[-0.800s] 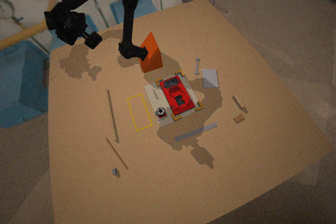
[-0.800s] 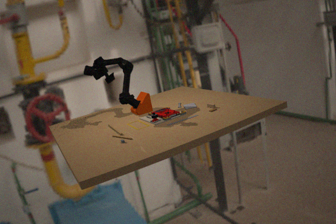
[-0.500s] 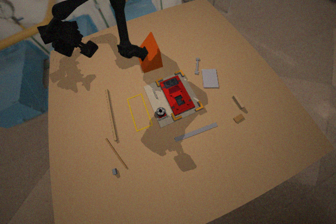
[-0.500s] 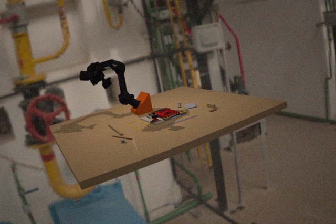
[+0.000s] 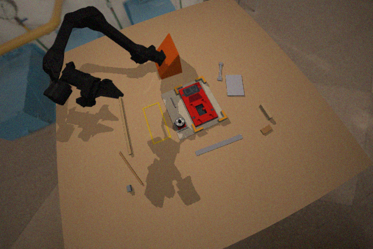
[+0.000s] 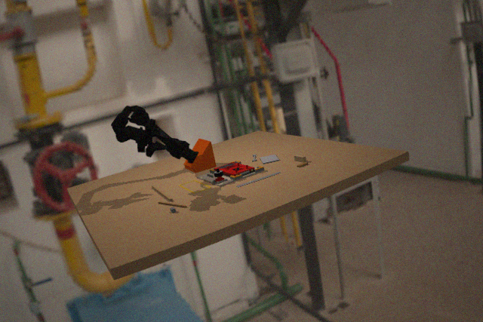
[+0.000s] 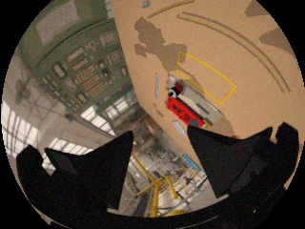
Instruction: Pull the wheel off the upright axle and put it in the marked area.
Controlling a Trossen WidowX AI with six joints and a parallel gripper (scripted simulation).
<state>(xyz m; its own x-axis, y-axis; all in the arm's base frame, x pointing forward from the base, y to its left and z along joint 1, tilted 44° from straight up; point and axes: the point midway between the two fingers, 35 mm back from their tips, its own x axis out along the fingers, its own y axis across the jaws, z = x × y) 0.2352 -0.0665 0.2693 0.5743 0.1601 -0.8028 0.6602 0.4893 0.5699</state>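
Note:
The wheel (image 5: pixel 180 121) (image 6: pixel 218 173) (image 7: pixel 174 91) is dark with a light rim or hub and sits over a small red piece at one corner of the grey plate (image 5: pixel 184 134). The upright axle is mostly hidden by it. The marked area is a yellow outline (image 5: pixel 148 126) (image 7: pixel 208 69) on the table beside the plate, with nothing inside it. My gripper (image 5: pixel 116 91) (image 7: pixel 160 132) is raised in the air, to the left of the marked area in the top view. Its fingers are apart with nothing between them, well away from the wheel.
A red car body (image 5: pixel 207 115) (image 7: pixel 183 113) lies on the plate between orange corner pieces. An orange wedge (image 5: pixel 170 48) (image 6: pixel 204 161) stands by the arm's base. Two wooden strips (image 5: pixel 125 128) (image 5: pixel 131 168), a grey bar (image 5: pixel 218 144) and a flat grey block (image 5: pixel 235 85) lie around.

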